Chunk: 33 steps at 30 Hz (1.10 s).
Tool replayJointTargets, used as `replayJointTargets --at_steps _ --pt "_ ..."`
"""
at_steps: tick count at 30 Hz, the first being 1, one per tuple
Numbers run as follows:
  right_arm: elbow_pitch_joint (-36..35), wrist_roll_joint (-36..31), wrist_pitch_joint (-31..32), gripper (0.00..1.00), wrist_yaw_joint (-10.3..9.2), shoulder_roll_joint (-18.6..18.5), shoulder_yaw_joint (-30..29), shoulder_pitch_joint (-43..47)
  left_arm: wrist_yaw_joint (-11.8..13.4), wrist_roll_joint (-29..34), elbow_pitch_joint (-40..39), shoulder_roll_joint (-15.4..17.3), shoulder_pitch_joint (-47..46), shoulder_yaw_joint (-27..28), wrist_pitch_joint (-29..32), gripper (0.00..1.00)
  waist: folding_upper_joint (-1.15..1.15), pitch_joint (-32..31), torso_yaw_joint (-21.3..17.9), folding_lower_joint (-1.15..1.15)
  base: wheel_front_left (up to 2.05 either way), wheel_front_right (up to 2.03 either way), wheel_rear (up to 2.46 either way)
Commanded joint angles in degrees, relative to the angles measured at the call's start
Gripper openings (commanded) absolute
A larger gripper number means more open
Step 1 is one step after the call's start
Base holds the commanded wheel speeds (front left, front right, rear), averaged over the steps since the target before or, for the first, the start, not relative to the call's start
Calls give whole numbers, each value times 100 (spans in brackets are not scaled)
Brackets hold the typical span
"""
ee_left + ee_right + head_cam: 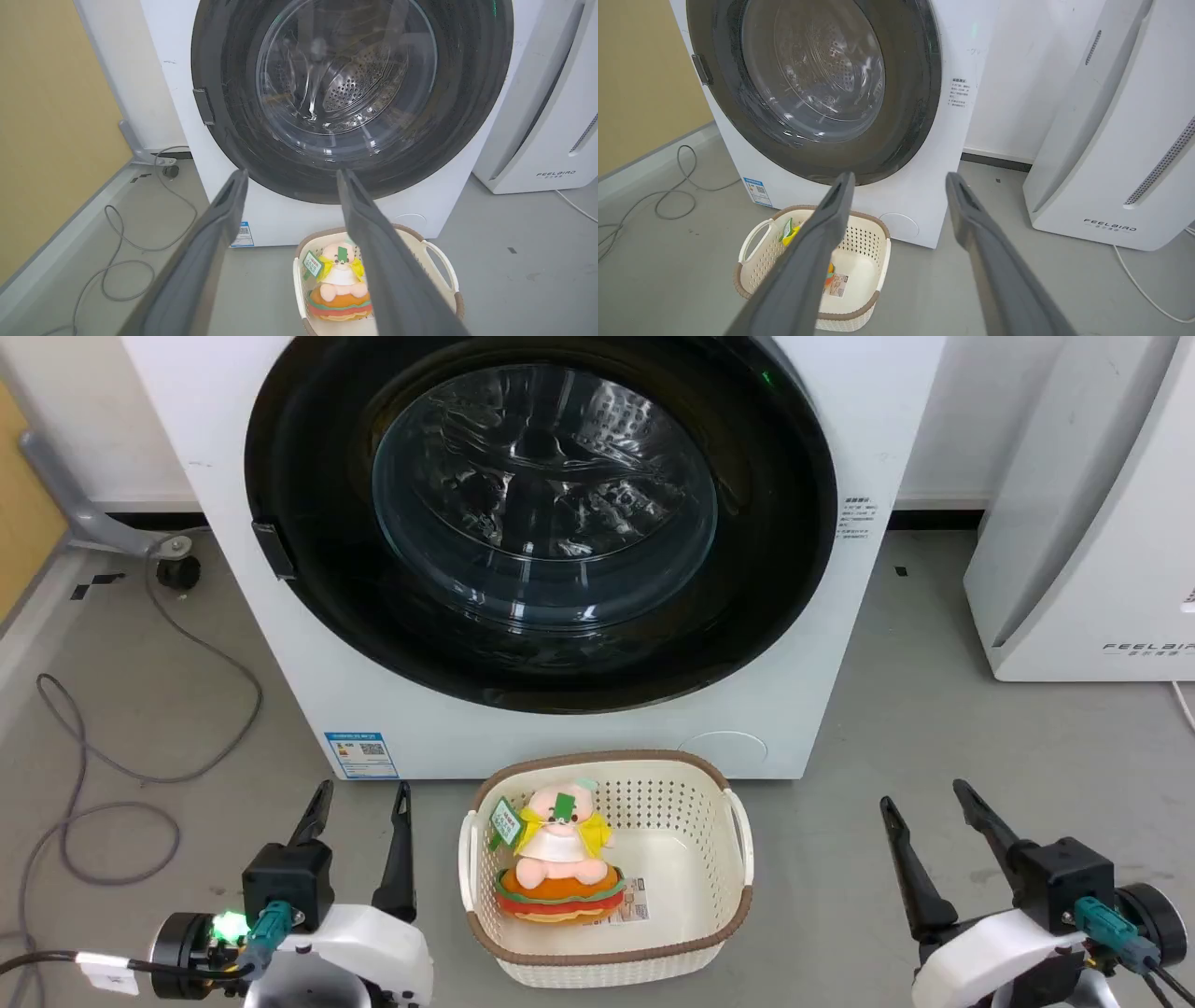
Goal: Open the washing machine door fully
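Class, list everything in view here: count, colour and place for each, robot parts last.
washing machine: one, white, centre back
washing machine door: one, black rim, clear glass, closed on its front
basket: one, cream with brown rim, floor before the machine
plush toy: one, pink, yellow, orange, inside the basket
appliance: one, white, right of the machine
cable: one seen, grey, floor at left
left end effector: one, dark fingers, open, lower left
right end effector: one, dark fingers, open, lower right

Bright, even indoor light with soft shadows. White glare streaks the washing machine door [541, 513] glass. Wrist views bend at their edges, their near fingers [201, 270] blurred.
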Motion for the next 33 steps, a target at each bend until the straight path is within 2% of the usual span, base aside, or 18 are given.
replayJointTargets --at_steps 1,3,4,13,18,26,33 --pt "24 62 -66 100 0 4 -2 45 -15 -50 42 2 -17 -24 -67 100 0 1 -2 0 0 0 0" --pt "38 105 -86 19 0 4 -3 54 -13 -67 58 2 -21 -44 -91 100 0 1 -4 0 0 0 0" --pt "46 130 -98 0 0 4 -4 58 -12 -72 66 2 -24 -53 -103 100 0 2 -5 0 0 0 0" --pt "128 503 -206 0 1 7 -17 68 -7 -151 133 3 -41 -134 -210 100 0 -1 -12 0 0 0 0" --pt "193 1096 -258 0 1 8 13 25 -2 -187 159 3 -46 -173 -258 100 0 -2 -14 0 0 0 0" --pt "262 2398 -357 0 1 10 87 -153 13 -241 195 4 -72 -253 -354 100 0 14 -3 0 0 0 0" --pt "397 3182 -362 0 1 -22 -27 -501 31 -285 188 5 -147 -317 -438 100 0 136 30 0 0 0 0"
